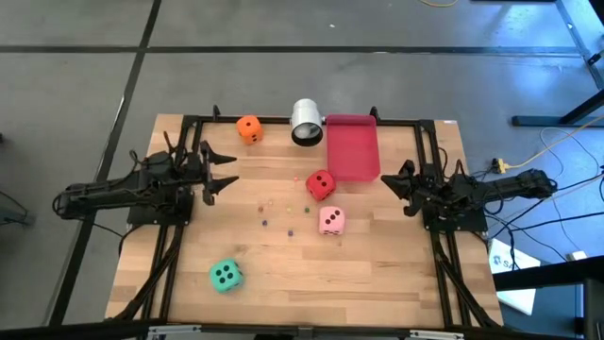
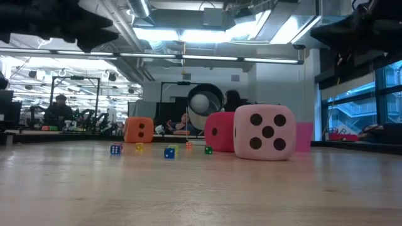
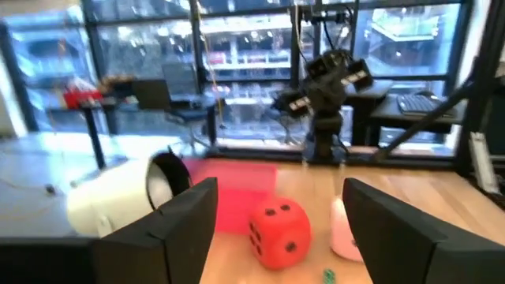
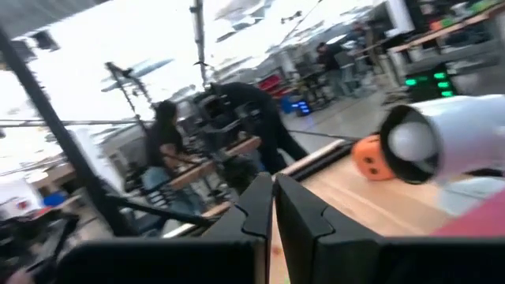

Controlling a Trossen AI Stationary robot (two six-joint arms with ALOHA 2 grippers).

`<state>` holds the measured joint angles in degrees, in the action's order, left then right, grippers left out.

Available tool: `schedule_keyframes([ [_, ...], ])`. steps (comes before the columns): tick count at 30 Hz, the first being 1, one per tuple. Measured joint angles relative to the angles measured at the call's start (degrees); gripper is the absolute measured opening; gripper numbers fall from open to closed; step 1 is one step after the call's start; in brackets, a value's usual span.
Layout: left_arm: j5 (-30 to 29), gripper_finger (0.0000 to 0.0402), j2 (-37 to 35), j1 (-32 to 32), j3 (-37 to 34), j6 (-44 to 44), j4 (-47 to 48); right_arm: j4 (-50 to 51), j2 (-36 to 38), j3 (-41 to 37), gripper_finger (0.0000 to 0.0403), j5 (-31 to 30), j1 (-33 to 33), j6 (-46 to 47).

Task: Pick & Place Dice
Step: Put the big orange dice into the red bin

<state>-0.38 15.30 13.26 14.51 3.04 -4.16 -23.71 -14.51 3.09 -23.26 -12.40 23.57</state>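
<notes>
White cup on side beside red tray; tiny dice mid-table.

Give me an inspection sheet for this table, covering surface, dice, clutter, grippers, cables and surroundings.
Surface: wooden table, black frame.
Job's things: orange die by the far edge; red die mid-table; pink die near it; green die alone at the near side.
Clutter: white cup on its side; red tray; tiny dice scattered mid-table.
Grippers: left gripper open, empty; right gripper shut, empty.
Cables: yellow cable on the floor, right.
Surroundings: people at benches behind.
</notes>
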Motion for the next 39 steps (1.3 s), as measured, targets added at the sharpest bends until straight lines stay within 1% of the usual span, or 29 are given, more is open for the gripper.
schedule_keyframes([
  [2,-3.0,0.0268,2.4,0.0,0.1,1.6,-1.4,-3.5,-3.7,0.0,0.002,1.6,0.0,0.0],
  [4,-7.5,0.0266,5.4,0.0,0.1,2.5,-2.0,-6.8,-7.6,0.0,0.002,2.4,0.0,-0.1],
  [7,-13.5,0.0262,11.3,0.0,0.8,5.1,-1.6,-10.1,-13.7,0.0,0.002,3.2,0.0,-0.4],
  [9,-16.1,0.0261,16.2,0.4,2.7,6.8,-1.6,-11.8,-17.5,0.0,0.002,3.3,0.0,-0.6],
  [12,-18.1,0.0262,24.3,2.0,7.7,9.1,0.0,-13.9,-22.5,0.0,0.0021,3.4,0.0,-1.5],
  [17,-23.4,0.026,38.9,6.6,21.9,11.6,11.5,-17.8,-28.3,0.0,0.0033,3.4,0.0,-5.8],
  [20,-25.1,0.026,47.6,9.4,30.9,11.4,20.4,-17.8,-29.9,0.0,0.0047,4.1,0.0,-10.0],
  [23,-25.3,0.0262,55.5,11.6,39.2,11.6,28.1,-17.8,-30.7,0.0,0.0062,7.6,0.0,-14.6],
  [26,-25.4,0.0262,62.6,13.1,45.9,11.8,35.7,-17.8,-31.1,0.0,0.0077,10.5,0.0,-17.4],
  [28,-25.6,0.026,66.4,13.8,49.5,12.3,39.3,-17.8,-31.1,0.0,0.0086,10.7,0.0,-18.3],
  [31,-25.6,0.026,70.7,14.8,53.1,12.6,43.3,-17.2,-31.1,0.0,0.0097,10.3,0.0,-18.9],
  [33,-25.7,0.0262,72.5,15.2,54.3,12.8,46.1,-17.0,-31.1,0.0,0.0103,10.2,0.0,-19.0],
  [36,-26.2,0.0265,73.7,15.4,54.7,13.6,48.3,-15.8,-31.1,0.0,0.0108,10.3,0.0,-19.0],
  [39,-28.9,0.0266,73.9,15.4,54.8,13.9,48.8,-15.3,-31.1,0.0,0.0109,10.3,0.0,-17.2],
])
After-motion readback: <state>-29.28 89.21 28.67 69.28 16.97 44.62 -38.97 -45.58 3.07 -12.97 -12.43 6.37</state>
